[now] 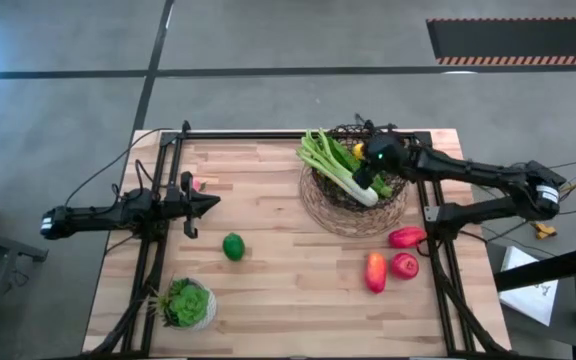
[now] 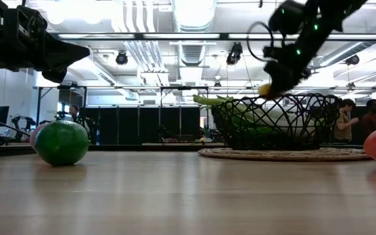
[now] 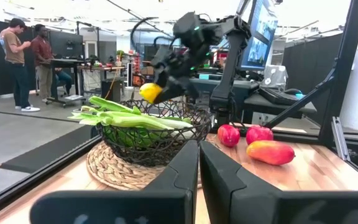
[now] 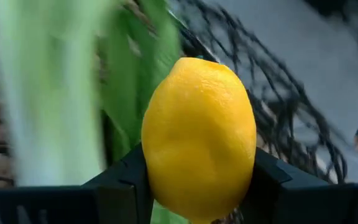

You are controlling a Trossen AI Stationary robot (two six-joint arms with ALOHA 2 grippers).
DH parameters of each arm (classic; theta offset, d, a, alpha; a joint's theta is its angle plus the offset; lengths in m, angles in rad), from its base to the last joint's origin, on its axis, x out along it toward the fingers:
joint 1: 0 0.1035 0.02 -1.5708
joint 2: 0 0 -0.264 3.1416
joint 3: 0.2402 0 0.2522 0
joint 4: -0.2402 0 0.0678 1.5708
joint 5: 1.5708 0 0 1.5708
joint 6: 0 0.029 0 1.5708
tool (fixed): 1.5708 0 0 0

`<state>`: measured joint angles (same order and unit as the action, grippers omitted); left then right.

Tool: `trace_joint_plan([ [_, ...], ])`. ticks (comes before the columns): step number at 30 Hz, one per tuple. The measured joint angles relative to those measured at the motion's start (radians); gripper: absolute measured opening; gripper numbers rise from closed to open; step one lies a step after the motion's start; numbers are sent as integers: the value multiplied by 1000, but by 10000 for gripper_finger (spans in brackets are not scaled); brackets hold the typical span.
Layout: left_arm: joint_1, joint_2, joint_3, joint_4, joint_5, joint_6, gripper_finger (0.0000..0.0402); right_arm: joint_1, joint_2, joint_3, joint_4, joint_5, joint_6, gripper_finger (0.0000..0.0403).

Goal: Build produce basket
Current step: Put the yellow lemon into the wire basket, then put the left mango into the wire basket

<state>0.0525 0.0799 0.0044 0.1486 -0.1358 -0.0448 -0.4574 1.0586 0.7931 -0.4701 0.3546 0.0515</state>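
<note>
Yellow lemon point(image 4: 199, 138) clamped in the right gripper point(image 1: 361, 152), upper centre-right in the high view, above the basket point(image 1: 320, 205) holding leafy stalks point(image 1: 333, 160). Left gripper point(image 1: 208, 203), fingers together, waits mid-left; lime point(image 1: 233, 246) just below.

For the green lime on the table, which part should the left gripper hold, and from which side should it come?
Grip the lime across its widest middle, coming straight down from above. It is round, so any pair of opposite sides should serve, and it lies alone on bare table with free space all around. The left gripper waits close by, fingers together; the fingers would need to open first.
</note>
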Motion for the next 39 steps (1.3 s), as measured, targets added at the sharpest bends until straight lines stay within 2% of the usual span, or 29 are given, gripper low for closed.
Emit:
trace_joint_plan([
  [5, 0, 1, 0, 0, 0, 0, 0, -130, 33, -45, 3, -90, 17, 158],
  [10, 0, 1, 0, 0, 0, 0, 0, -183, 117, -46, 4, -93, 20, 168],
  [16, 0, 1, 0, 0, 0, 0, 0, -216, 207, -46, 7, -93, 21, 211],
  [21, 0, 1, 0, 0, 0, 0, 0, -221, 229, -43, 11, -90, 16, 256],
  [26, 0, 1, 0, 0, 0, 0, 0, -220, 188, -38, -5, -60, 9, 287],
  [32, 0, 1, 0, 0, 0, 0, 0, -200, 80, -27, -25, -14, 51, 291],
  [35, 0, 1, 0, 0, 0, 0, 0, -144, 9, -27, -51, -14, 103, 280],
  [39, 0, 3, 0, 0, 0, 0, 0, 9, -68, -28, -88, -14, 179, 261],
])
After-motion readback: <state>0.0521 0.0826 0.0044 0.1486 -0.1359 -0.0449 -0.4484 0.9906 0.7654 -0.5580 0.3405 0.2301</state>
